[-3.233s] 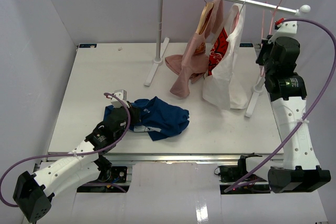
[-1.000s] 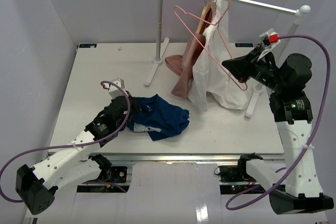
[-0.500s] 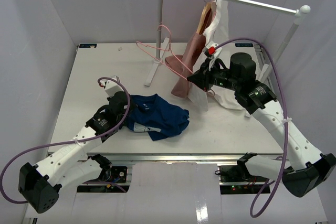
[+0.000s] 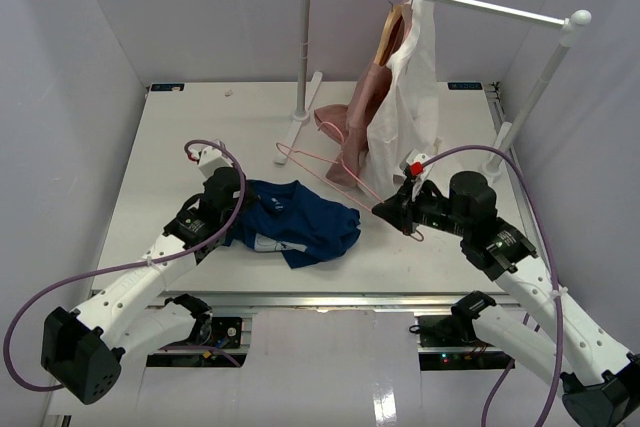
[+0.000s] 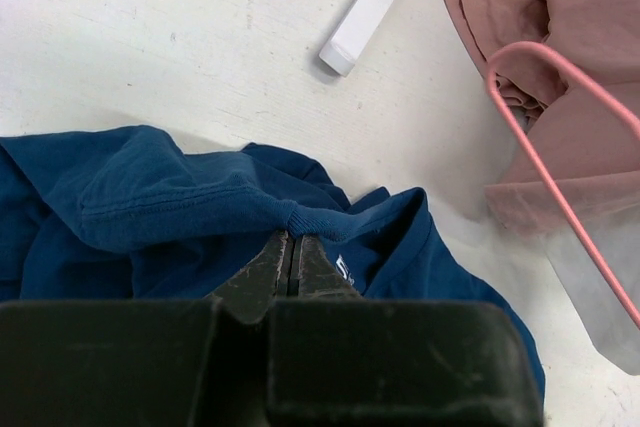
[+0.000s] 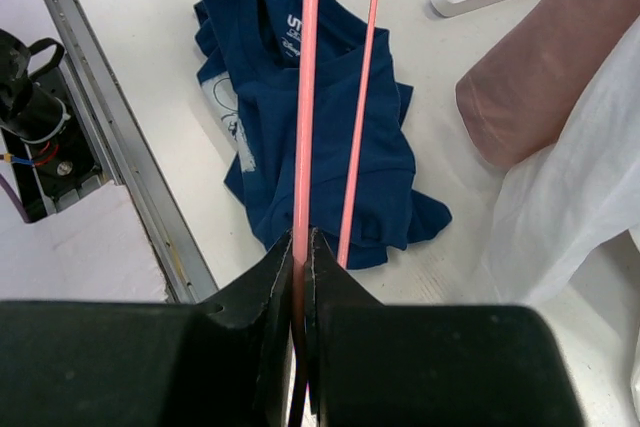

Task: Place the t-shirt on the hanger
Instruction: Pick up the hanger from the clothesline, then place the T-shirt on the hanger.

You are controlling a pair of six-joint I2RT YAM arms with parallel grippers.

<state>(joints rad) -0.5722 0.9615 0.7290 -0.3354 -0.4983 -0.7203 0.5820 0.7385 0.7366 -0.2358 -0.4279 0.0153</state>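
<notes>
While left fingers (image 5: 255, 277) pinch t-shirt (image 5: 150, 207), right fingers (image 6: 266, 282) clamp hanger (image 6: 307, 97), pink garment (image 4: 358, 117) behind.

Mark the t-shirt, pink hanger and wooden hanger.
t-shirt (image 4: 305, 219), top view, crumpled body.
pink hanger (image 6: 306, 97), right wrist view, thicker wire.
wooden hanger (image 4: 385, 42), top view, tan shoulder.

navy t-shirt (image 4: 300, 222) (white print (image 6: 228, 117)), pink hanger (image 6: 306, 97), dusty-pink garment (image 6: 560, 57)
</notes>
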